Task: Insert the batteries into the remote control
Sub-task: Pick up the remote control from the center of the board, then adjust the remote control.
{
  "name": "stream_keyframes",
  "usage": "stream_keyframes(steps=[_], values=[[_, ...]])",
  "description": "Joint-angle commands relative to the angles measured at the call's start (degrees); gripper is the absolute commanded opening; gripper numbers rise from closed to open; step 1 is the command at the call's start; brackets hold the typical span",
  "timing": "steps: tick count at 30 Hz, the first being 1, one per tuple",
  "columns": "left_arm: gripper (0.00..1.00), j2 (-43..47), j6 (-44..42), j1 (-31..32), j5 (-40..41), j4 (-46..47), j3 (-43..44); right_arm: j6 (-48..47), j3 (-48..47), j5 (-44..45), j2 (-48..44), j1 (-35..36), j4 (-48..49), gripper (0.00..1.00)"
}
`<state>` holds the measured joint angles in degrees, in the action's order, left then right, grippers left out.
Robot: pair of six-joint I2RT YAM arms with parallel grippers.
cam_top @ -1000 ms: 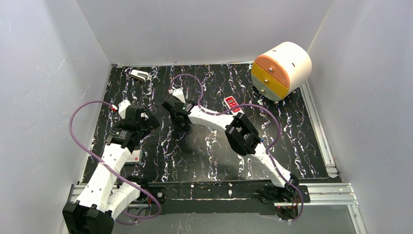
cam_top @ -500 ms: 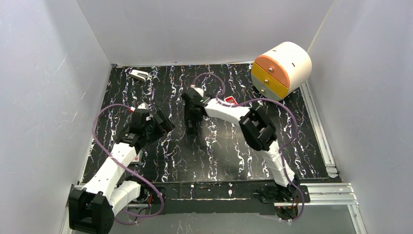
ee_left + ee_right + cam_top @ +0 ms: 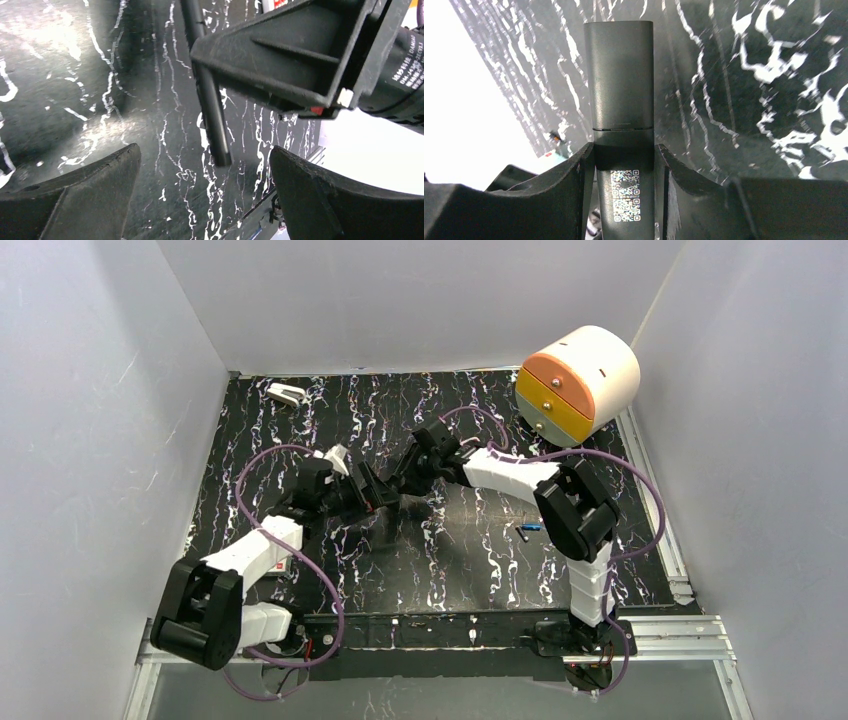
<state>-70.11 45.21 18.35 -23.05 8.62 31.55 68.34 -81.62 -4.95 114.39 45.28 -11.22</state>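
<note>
Two grippers meet mid-table. The right gripper (image 3: 624, 152) has its fingers pressed against both sides of a black remote (image 3: 619, 75), and a silvery QR-code sticker (image 3: 624, 196) shows between the pads. The left gripper (image 3: 384, 502) is spread wide with nothing in it, the remote's far end just ahead of it. The batteries (image 3: 527, 530) lie on the marbled table (image 3: 450, 560), well off to the right by the right arm's elbow. White print on the right wrist motor is too blurred to read.

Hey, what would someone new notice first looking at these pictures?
The rounded orange, yellow and cream drawer unit in the far right corner stands out against the black marbled table. At mid-table the right gripper clamps a slim black remote, with the open left gripper facing it.
</note>
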Motion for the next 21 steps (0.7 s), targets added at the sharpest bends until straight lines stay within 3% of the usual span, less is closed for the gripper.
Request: stream_keyframes(steps=[1, 6, 13, 15, 19, 21], values=[[0.96, -2.19, 0.71, 1.5, -1.7, 5.44, 1.45, 5.68, 2.23, -1.49, -4.93, 0.34, 5.89, 0.34], [0.7, -5.4, 2.14, 1.68, -2.44, 5.44, 3.04, 6.43, 2.95, -2.99, -5.89, 0.49, 6.19, 0.34], [0.13, -4.81, 2.81, 1.72, -4.79, 5.36, 4.31, 6.21, 4.39, -3.71, -7.36, 0.44, 7.42, 0.36], [0.0, -4.24, 1.9, 1.78, -7.12, 4.97, 5.09, 5.1, 4.88, -2.95, -8.29, 0.28, 6.91, 0.41], [0.0, -3.12, -2.2, 1.74, -10.96, 0.14, 8.51, -1.24, 6.35, -2.33, -11.56, -1.43, 6.26, 0.72], [0.0, -2.4, -6.08, 1.7, -12.69, -4.4, 11.08, -7.59, 6.07, -2.35, -13.91, -3.02, 3.19, 0.82]])
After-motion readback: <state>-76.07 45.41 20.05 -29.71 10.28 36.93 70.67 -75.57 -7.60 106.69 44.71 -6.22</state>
